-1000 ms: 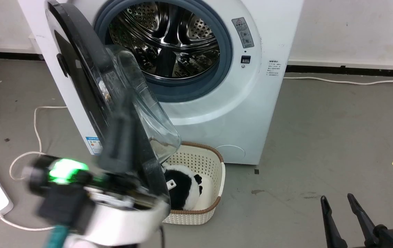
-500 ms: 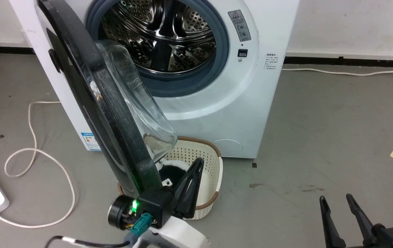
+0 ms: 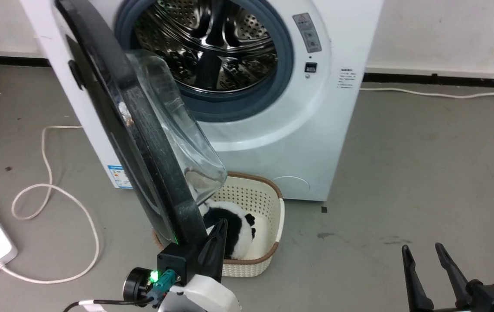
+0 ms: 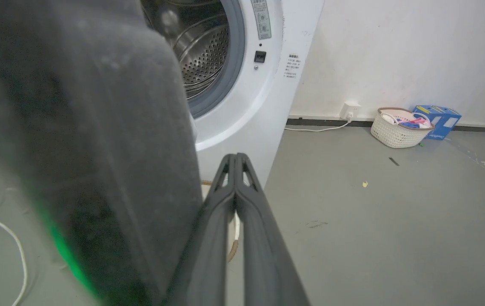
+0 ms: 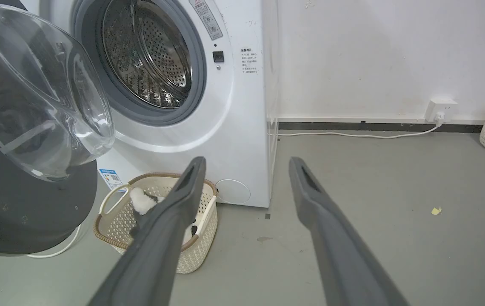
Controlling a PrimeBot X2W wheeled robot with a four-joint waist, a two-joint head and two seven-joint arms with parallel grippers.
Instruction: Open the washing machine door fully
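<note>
Grey floor (image 3: 403,164), white wall (image 3: 446,30). The washer (image 3: 273,130) stands against the wall, its door (image 3: 143,130) open at its left, near a basket (image 3: 278,216). The left gripper (image 3: 220,227) is clenched and empty beside the door's lower edge. The right gripper (image 3: 422,250) is spread and empty.

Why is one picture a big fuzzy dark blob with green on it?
Left wrist view: the washing machine door sits too close to the lens, so it blurs, and green light glows on its lower edge. Head view: the steel drum flashes bright reflections. Right wrist view: the door's glass bowl catches white glare.
</note>
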